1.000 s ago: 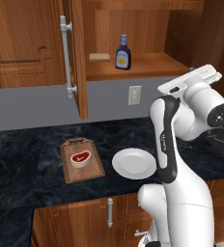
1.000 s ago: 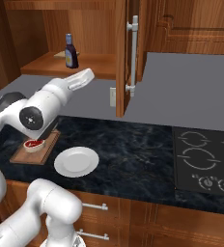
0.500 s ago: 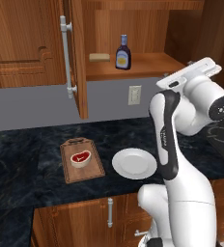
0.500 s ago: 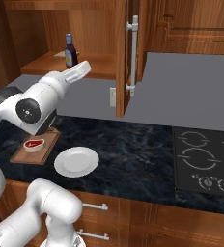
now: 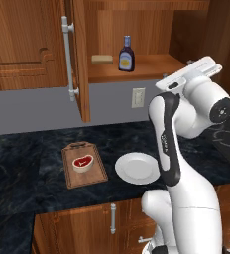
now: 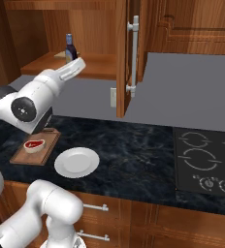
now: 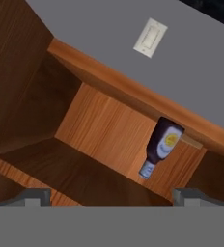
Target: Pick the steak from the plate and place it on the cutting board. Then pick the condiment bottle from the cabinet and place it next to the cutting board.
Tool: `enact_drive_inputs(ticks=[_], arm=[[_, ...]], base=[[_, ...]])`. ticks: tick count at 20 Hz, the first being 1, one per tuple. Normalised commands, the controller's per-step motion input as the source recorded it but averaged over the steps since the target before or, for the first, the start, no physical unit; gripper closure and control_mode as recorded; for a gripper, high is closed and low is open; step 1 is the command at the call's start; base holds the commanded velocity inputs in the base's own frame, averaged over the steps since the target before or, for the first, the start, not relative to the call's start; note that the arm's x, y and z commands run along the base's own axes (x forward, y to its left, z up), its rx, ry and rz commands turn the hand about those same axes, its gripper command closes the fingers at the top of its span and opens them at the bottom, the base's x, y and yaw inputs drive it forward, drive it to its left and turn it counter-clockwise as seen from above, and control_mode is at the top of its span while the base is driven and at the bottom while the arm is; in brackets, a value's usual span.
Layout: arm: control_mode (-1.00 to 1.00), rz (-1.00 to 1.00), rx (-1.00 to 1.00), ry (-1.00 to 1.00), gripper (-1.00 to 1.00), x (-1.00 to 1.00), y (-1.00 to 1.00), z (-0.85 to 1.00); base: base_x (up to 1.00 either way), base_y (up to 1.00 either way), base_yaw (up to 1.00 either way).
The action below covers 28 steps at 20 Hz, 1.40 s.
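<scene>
The steak point(image 5: 82, 162) already lies on the cutting board point(image 5: 84, 166), and the plate point(image 5: 137, 167) beside it is bare. So the first job looks done. The condiment bottle point(image 7: 162, 146) still stands in the cabinet point(image 5: 137, 67). The claw point(image 7: 111, 195) is wide apart, holding nothing.

Cutting board point(image 6: 35, 150) partly behind arm.

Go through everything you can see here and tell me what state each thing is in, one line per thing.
Reddish-brown wooden wall cabinet: door open.
Dark purple-brown condiment bottle: upright on the cabinet shelf.
Small raw red steak: lying on the brown wooden cutting board.
Round white plate: empty.
Gripper: open, holding nothing.
</scene>
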Motion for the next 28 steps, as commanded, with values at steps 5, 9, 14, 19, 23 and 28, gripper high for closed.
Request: enact_drive_inputs(ticks=[5, 9, 14, 19, 23, 28], arm=[[-1.0, 0.0, 0.11, 0.0, -1.0, -0.06, 0.42, 0.16], [-1.0, 0.0, 0.11, 0.0, -1.0, -0.05, 0.44, 0.21], [-1.0, 0.0, 0.1, 0.0, -1.0, -0.02, 0.31, 0.17], [-1.0, -0.01, 0.04, 0.0, -1.0, 0.0, 0.19, 0.08], [-1.0, -0.01, 0.04, 0.0, -1.0, 0.0, 0.23, 0.12], [-1.0, -0.01, 0.05, 0.0, -1.0, 0.11, 0.3, 0.21]], base=[[0.0, 0.0, 0.0], [0.0, 0.0, 0.0], [0.0, 0.0, 0.0], [0.0, 0.0, 0.0], [0.0, 0.0, 0.0], [0.0, 0.0, 0.0]])
